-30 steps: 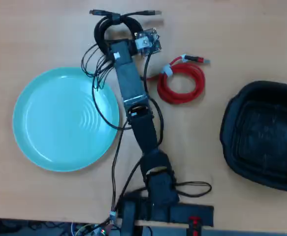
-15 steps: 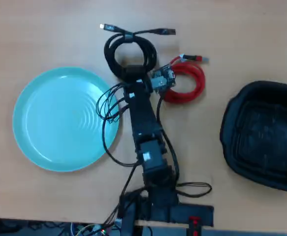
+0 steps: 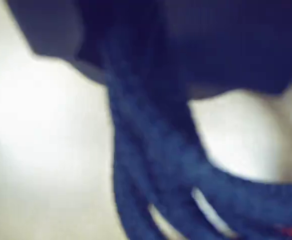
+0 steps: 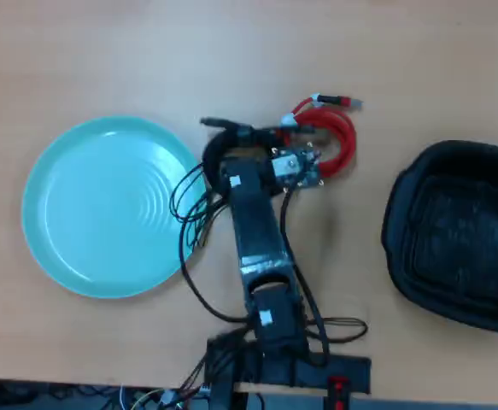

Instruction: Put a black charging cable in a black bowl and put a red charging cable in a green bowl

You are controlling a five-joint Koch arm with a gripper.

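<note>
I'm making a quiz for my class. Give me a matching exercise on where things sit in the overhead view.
Things:
1. green bowl
2. black bowl
3. red charging cable
4. arm's base

Places:
A. right side of the table
B. bottom edge, middle
C. left side of the table
D. upper middle, beside the arm's head

Pairs: 1-C, 2-A, 3-D, 4-B

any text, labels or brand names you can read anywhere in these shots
None can be read.
White stickers on the black robot arm: too small and blurred to show any marks.
Round pale mint-green dish: ripple rings only, no text.
Glossy black plastic container: no label visible.
Coiled red cable: no print visible.
Wrist view: heavily blurred, only dark braided cable.
</note>
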